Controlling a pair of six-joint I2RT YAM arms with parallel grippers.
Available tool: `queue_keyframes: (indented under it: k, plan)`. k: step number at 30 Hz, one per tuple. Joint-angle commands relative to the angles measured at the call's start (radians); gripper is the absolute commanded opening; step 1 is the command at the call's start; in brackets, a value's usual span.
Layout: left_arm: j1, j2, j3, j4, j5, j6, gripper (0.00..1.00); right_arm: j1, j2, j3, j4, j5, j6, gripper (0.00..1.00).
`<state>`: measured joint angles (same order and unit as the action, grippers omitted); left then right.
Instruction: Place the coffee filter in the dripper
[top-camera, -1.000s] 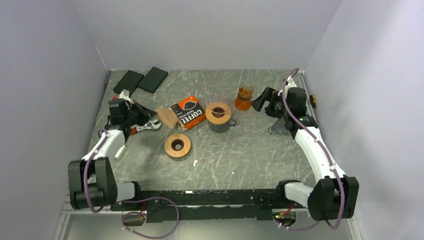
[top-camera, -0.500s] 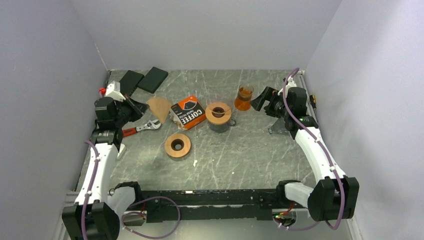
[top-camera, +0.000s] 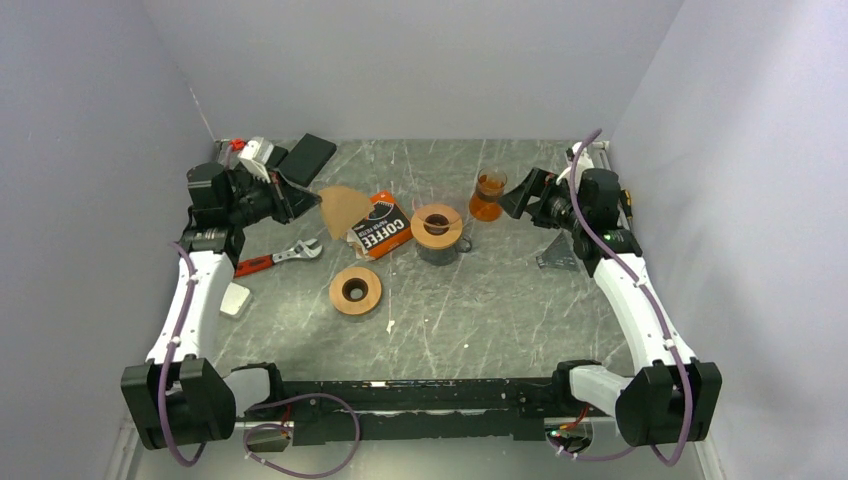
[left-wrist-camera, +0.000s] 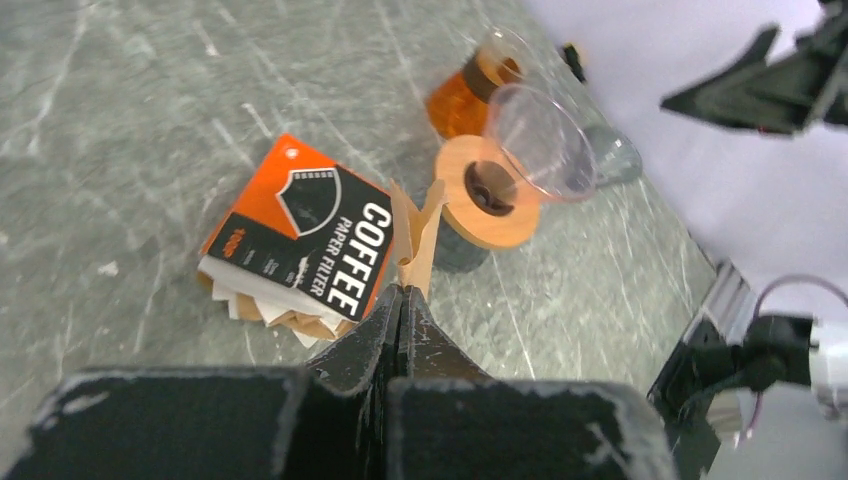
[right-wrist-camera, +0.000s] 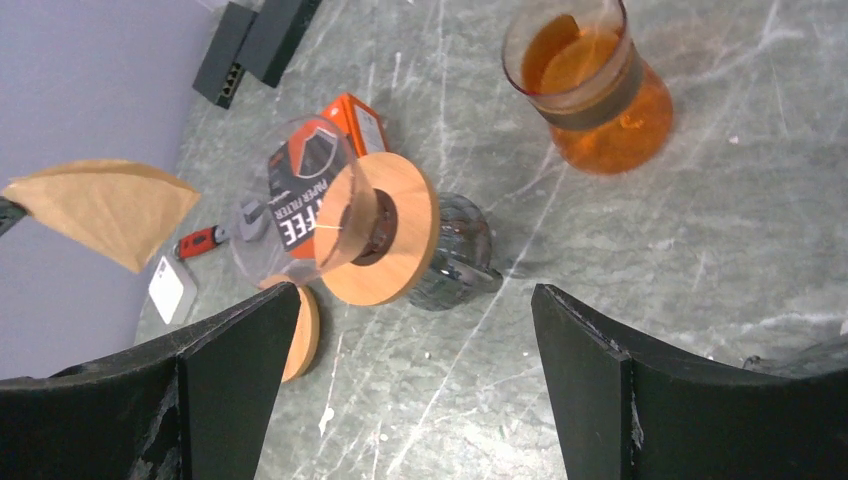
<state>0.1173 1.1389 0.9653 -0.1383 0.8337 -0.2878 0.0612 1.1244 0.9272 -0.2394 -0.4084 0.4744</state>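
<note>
My left gripper (top-camera: 300, 205) is shut on a brown paper coffee filter (top-camera: 345, 208) and holds it in the air at the back left, above the orange filter box (top-camera: 378, 224). In the left wrist view the filter (left-wrist-camera: 416, 236) sticks out edge-on from the closed fingertips (left-wrist-camera: 404, 300). The dripper (top-camera: 437, 224), a clear glass cone with a wooden collar, sits on a dark glass server right of the box; it also shows in the right wrist view (right-wrist-camera: 375, 225). My right gripper (top-camera: 522, 198) is open and empty at the back right, right of the dripper.
A glass of amber liquid (top-camera: 488, 195) stands right of the dripper. A wooden ring (top-camera: 356, 290) lies in front of the box. A red-handled wrench (top-camera: 278, 258) and a white card (top-camera: 235, 299) lie at the left. Two black boxes (top-camera: 305, 158) sit at the back left.
My left arm has risen and swung toward the back, carrying the filter up, over the box. The right arm has barely moved.
</note>
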Motion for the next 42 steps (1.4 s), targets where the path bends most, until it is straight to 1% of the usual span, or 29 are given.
queue_keyframes:
  k: [1, 4, 5, 8, 11, 14, 17, 19, 22, 27, 28, 29, 30, 35, 40, 42]
  plan:
    - [-0.004, 0.004, 0.037, 0.078, 0.245, 0.153, 0.00, -0.002, -0.028, 0.089, 0.046, -0.126, -0.036, 0.91]
    - [-0.029, -0.021, 0.041, 0.071, 0.287, 0.267, 0.00, 0.008, -0.022, 0.087, 0.115, -0.228, -0.026, 0.92]
    - [-0.042, -0.032, 0.031, 0.078, 0.309, 0.329, 0.00, 0.017, -0.014, 0.090, 0.130, -0.258, -0.024, 0.92]
    - [-0.096, -0.072, -0.002, 0.105, 0.362, 0.439, 0.00, 0.059, 0.012, 0.116, 0.145, -0.315, -0.047, 0.93]
    - [-0.143, -0.099, -0.014, 0.123, 0.404, 0.498, 0.00, 0.117, 0.024, 0.143, 0.154, -0.343, -0.082, 0.95]
    - [-0.188, -0.094, -0.010, 0.131, 0.423, 0.515, 0.00, 0.186, 0.023, 0.161, 0.180, -0.353, -0.105, 0.97]
    - [-0.243, -0.066, 0.023, 0.068, 0.478, 0.594, 0.00, 0.247, 0.039, 0.185, 0.196, -0.380, -0.132, 0.97]
    - [-0.279, -0.049, 0.047, 0.010, 0.506, 0.658, 0.00, 0.288, 0.060, 0.202, 0.197, -0.409, -0.151, 0.96]
    - [-0.318, -0.036, 0.057, -0.011, 0.525, 0.707, 0.00, 0.344, 0.091, 0.230, 0.186, -0.478, -0.190, 0.91]
    - [-0.347, -0.040, 0.020, 0.080, 0.523, 0.667, 0.00, 0.433, 0.108, 0.252, 0.115, -0.469, -0.285, 0.84]
    - [-0.350, -0.041, 0.016, 0.085, 0.521, 0.667, 0.00, 0.443, 0.111, 0.253, 0.103, -0.465, -0.298, 0.80]
    - [-0.353, -0.043, 0.013, 0.088, 0.518, 0.667, 0.00, 0.453, 0.114, 0.256, 0.092, -0.460, -0.306, 0.74]
    - [-0.355, -0.046, 0.012, 0.090, 0.511, 0.666, 0.00, 0.462, 0.120, 0.260, 0.080, -0.459, -0.318, 0.72]
    - [-0.362, -0.045, 0.008, 0.098, 0.507, 0.661, 0.00, 0.500, 0.129, 0.260, 0.045, -0.396, -0.341, 0.71]
    - [-0.368, -0.049, 0.007, 0.103, 0.517, 0.659, 0.00, 0.510, 0.145, 0.257, 0.037, -0.356, -0.344, 0.63]
    - [-0.372, -0.052, 0.003, 0.109, 0.515, 0.658, 0.00, 0.516, 0.153, 0.258, 0.038, -0.350, -0.341, 0.61]
